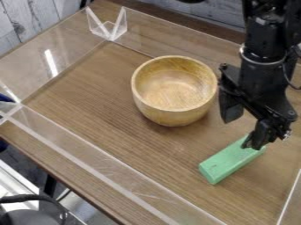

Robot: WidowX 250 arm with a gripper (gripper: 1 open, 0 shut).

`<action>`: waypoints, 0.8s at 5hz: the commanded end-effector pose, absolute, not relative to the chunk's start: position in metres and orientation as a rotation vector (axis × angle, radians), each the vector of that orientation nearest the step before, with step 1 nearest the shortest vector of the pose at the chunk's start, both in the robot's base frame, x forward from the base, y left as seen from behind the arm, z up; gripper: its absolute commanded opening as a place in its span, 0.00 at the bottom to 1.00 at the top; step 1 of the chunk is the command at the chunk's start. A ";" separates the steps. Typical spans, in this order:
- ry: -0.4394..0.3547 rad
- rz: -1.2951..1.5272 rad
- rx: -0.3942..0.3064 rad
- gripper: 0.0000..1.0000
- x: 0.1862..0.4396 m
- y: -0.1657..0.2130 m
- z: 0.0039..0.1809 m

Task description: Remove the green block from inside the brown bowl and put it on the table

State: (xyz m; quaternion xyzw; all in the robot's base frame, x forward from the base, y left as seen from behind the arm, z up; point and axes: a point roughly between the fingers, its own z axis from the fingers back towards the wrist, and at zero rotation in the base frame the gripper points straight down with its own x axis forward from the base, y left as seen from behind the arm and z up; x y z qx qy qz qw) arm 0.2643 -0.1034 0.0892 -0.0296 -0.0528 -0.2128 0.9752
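Observation:
The green block (228, 163) lies flat on the table (106, 123) near the front right, outside the brown bowl (175, 89). That bowl sits mid-table, upright, with nothing inside it. My gripper (249, 125) points straight down just above the block's far end, right of the bowl. Its jaws stand open and hold nothing; one fingertip (260, 140) hangs close over the block's upper end.
Low clear acrylic walls (70, 149) ring the tabletop. A clear bracket (106, 25) stands at the back left corner. The black arm (265, 44) rises at the right, close to the right wall.

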 end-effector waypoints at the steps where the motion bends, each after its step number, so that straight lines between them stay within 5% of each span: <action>1: -0.168 -0.425 -0.066 1.00 0.277 -0.105 0.103; 4: -0.164 -0.425 -0.063 1.00 0.280 -0.103 0.099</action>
